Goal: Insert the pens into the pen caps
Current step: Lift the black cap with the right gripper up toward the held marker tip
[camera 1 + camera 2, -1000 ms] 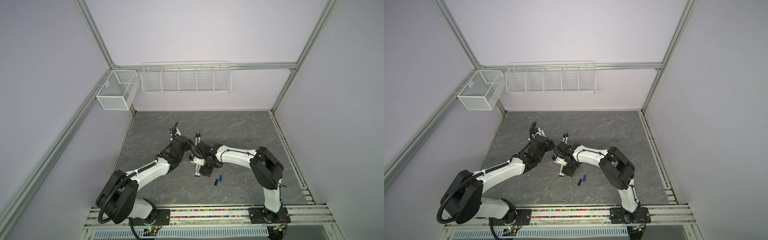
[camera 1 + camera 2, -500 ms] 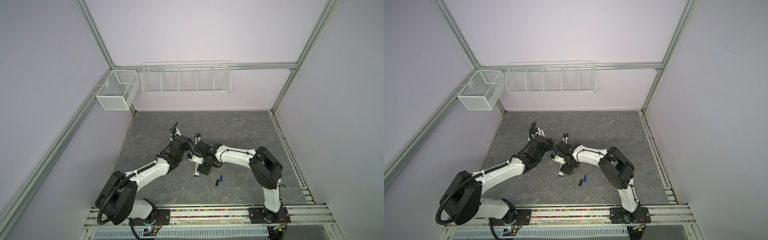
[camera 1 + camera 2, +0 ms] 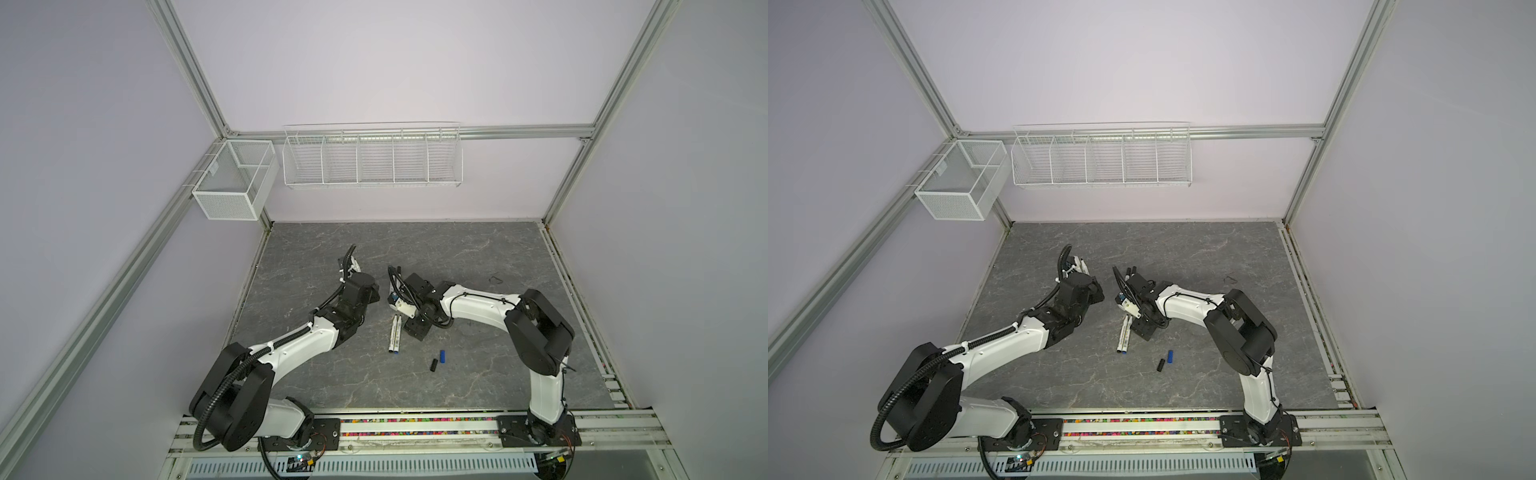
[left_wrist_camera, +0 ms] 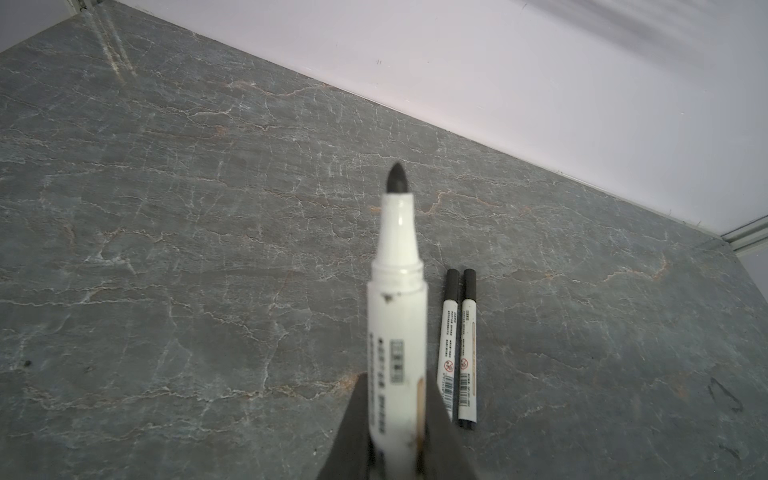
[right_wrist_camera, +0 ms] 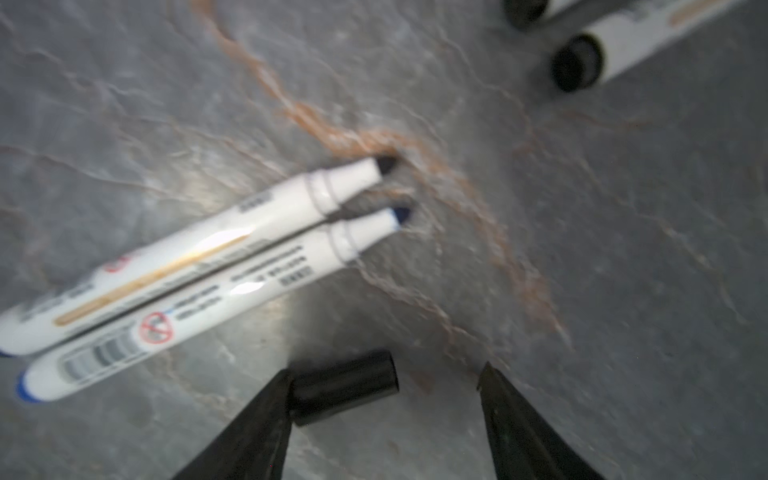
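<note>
Pinching a pen (image 4: 397, 324) tight by its barrel, the left tool (image 4: 395, 388) holds it up off the worktop (image 3: 478, 257). The bare black tip sticks out past the tool, most likely so a cap can be pushed straight on. The right tool (image 5: 385, 370) is low over the worktop with its fingers spread wide. A black cap (image 5: 343, 386) lies on its side between them, touching one finger (image 5: 257, 424) and apart from the other. I think this tool is getting ready to squeeze that cap and carry it to the held pen. Just past the right tool's tips lie a black-tipped pen (image 5: 249, 216) and a blue-tipped pen (image 5: 249, 282), both with no caps, side by side and touching. In a top view a blue cap (image 3: 443, 355) and a second black cap (image 3: 433, 365) lie close together near the right tool, ready for those two pens. Two capped pens (image 4: 467, 332) lie flat on the worktop just past the left tool, already done and out of the way.
</note>
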Robot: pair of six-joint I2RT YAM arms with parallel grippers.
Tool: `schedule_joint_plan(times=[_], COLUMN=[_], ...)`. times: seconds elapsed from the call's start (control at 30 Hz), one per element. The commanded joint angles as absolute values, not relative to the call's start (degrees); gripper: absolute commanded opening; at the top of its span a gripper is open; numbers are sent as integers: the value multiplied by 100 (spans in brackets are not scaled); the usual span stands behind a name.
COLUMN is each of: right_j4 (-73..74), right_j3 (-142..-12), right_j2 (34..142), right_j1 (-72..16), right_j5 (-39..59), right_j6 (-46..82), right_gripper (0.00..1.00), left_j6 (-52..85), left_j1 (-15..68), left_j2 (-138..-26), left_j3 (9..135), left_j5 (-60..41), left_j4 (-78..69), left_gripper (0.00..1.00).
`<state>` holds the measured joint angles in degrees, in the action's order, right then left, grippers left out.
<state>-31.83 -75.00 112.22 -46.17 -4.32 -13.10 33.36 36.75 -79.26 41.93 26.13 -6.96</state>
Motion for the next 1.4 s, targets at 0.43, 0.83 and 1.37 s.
schedule_joint_plan(times=[0.43,0.83,1.37], right_j4=[-3309,-3897,-4051], right_j3=[-7663,-8062,-8026], right_j2=[11069,11641,11778], right_j1=[-4359,-4325,-4342], right_j5=[43,-607,-606], right_j6=[-795,-438,-353], right_gripper=[71,45,23], left_j6=[3376,3366,3283], left_j1=[3679,3680,3676], left_j2=[-7830,-7752,-7833], left_j3=[4078,3999,4051], left_j5=[2718,2735,2598], left_j4=[-765,-828,-870], left_gripper=[0,0,0])
